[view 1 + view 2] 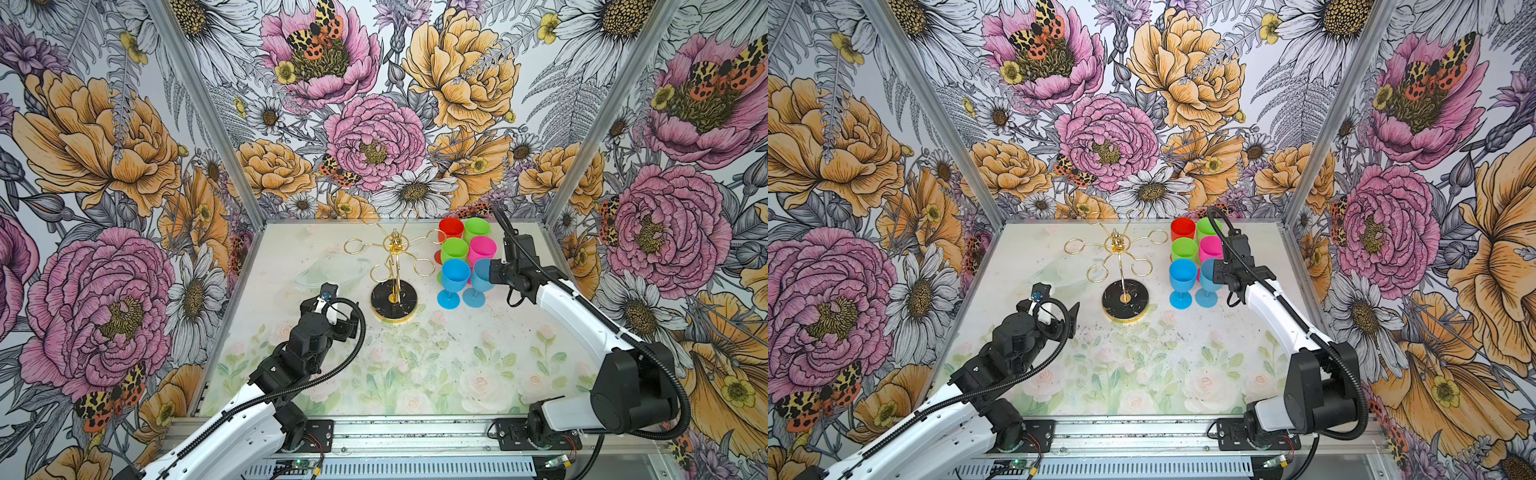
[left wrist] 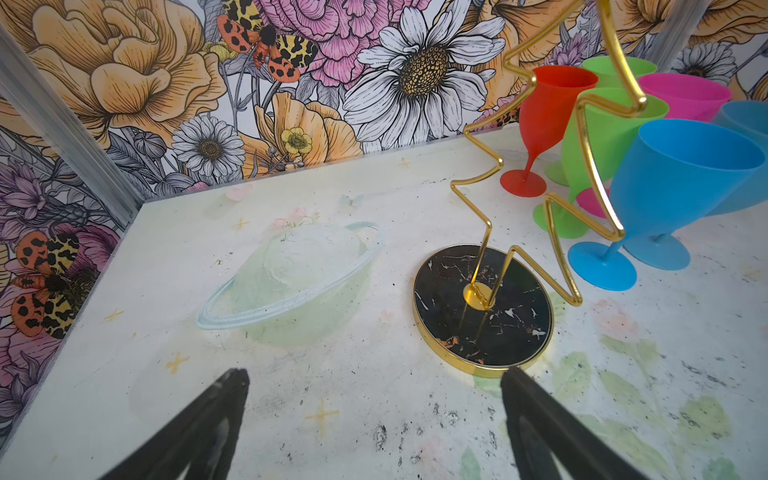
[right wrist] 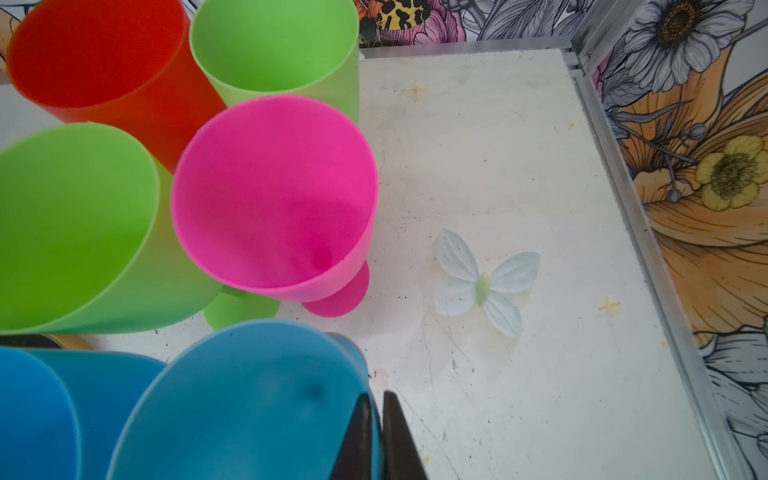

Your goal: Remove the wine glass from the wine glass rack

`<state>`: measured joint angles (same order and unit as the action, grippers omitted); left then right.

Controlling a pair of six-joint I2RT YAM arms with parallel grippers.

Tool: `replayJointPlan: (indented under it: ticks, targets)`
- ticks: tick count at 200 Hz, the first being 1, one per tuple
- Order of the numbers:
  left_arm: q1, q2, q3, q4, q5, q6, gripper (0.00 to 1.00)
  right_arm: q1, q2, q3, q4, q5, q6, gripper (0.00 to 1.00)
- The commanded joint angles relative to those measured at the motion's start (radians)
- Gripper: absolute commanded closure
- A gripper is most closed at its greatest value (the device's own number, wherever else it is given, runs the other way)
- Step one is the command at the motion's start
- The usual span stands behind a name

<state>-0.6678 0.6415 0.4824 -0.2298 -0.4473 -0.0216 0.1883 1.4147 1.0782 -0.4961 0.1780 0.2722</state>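
The left claw (image 2: 374,374) was wide open. Next stood the thin gold wire wine glass rack (image 1: 384,303), then six bright plastic wine glasses (image 1: 455,249) on the table (image 1: 415,374). The right claw (image 3: 376,399) pinched the greyer blue wine glass (image 3: 249,407) by its rim.

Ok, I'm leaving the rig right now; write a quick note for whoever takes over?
Left gripper: open, empty, over the table by the wine glass rack.
Right gripper: fingers astride a blue glass's rim; grip unclear.
Rack: all arms bare; six glasses stand upright beside it.
Done: rack unloaded.
Left to do: probably just release and retract the right arm.
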Motion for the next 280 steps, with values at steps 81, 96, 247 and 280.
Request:
replayJointPlan:
  ticks: [81, 96, 247, 280]
  targets:
    - [0.111, 0.035, 0.032, 0.063, 0.065, 0.01, 0.03, -0.026, -0.094, 0.05, -0.022, -0.053, -0.002, 0.42]
    - [0.143, 0.052, 0.039, 0.081, 0.068, 0.026, 0.02, -0.044, -0.115, 0.057, -0.021, -0.056, 0.002, 0.35]
    - [0.572, 0.529, -0.086, 0.74, 0.231, 0.048, 0.01, -0.272, -0.032, -0.238, 0.501, 0.06, -0.059, 0.01]
    - [0.598, 0.666, -0.125, 0.929, 0.259, 0.057, 0.01, -0.272, -0.011, -0.401, 0.749, 0.049, -0.058, 0.01]
